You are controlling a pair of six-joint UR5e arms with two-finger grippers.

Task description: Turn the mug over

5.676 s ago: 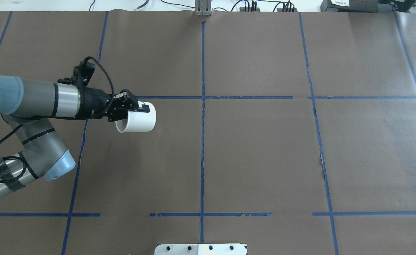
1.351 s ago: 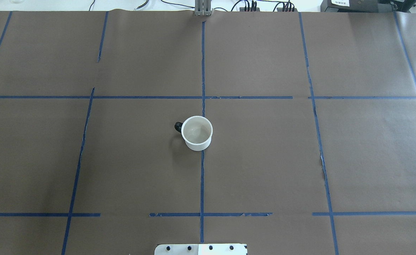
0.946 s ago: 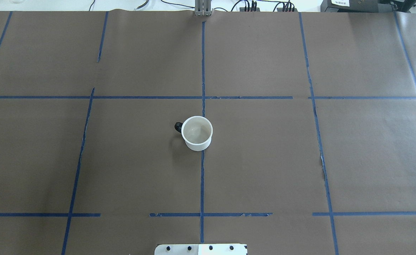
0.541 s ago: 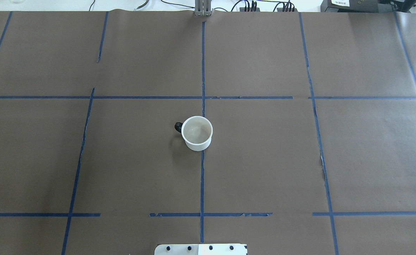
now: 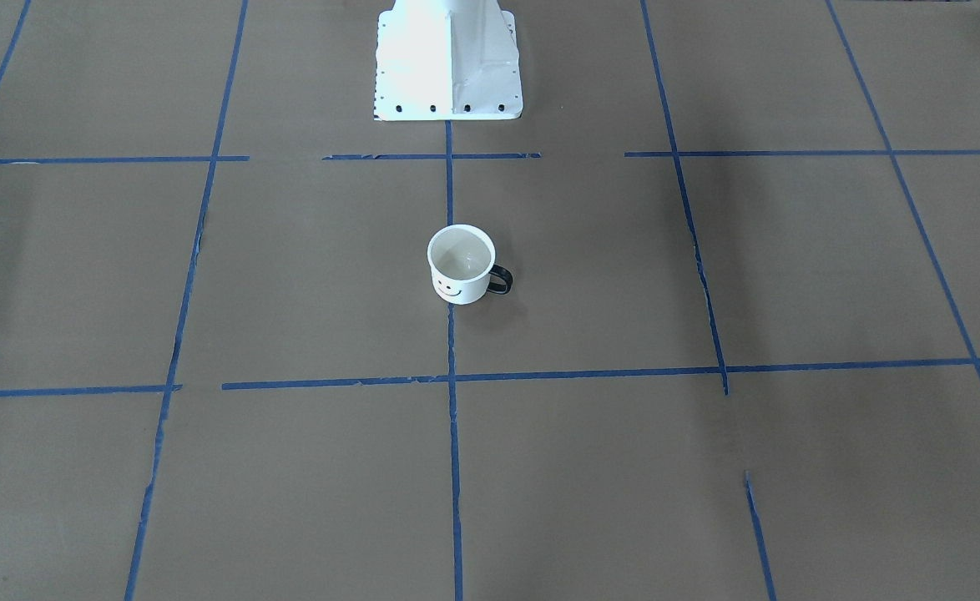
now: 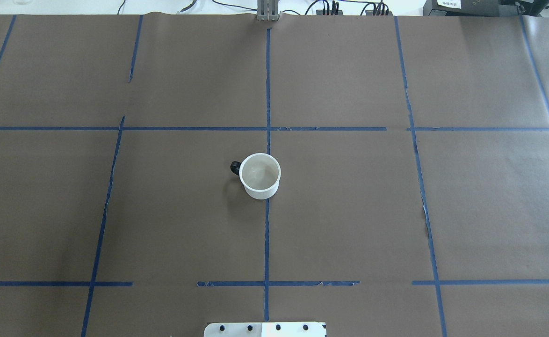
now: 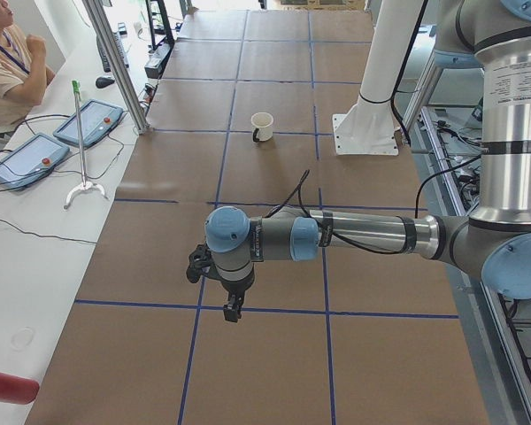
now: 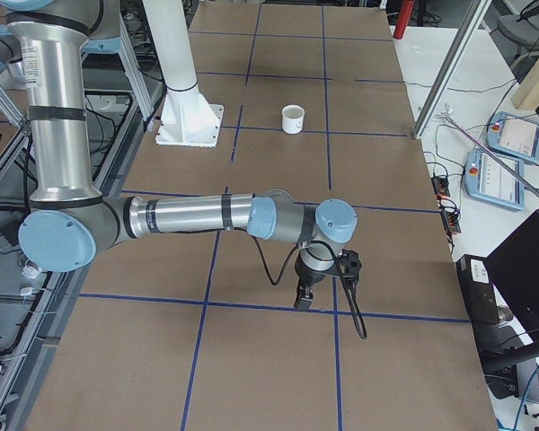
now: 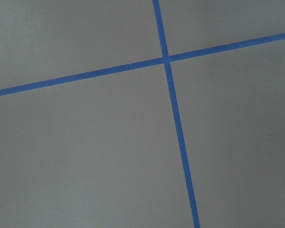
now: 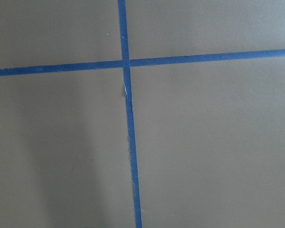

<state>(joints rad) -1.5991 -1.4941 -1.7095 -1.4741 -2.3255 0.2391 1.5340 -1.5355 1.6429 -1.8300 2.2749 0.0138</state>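
The papered worktop (image 6: 349, 210) looked slick, so I judged the light mug (image 6: 260, 177) could skid or roll off if nudged at the rim. It stood upright, mouth up, on the centre tape line (image 6: 267, 234), thin handle (image 6: 234, 167) — a small target — toward the robot's left. The left pincer (image 7: 234, 310) and right pincer (image 8: 303, 298) hung well apart from it; both were apart. The white pedestal (image 5: 448, 58) and a seated operator (image 7: 9, 62) blocked nothing.
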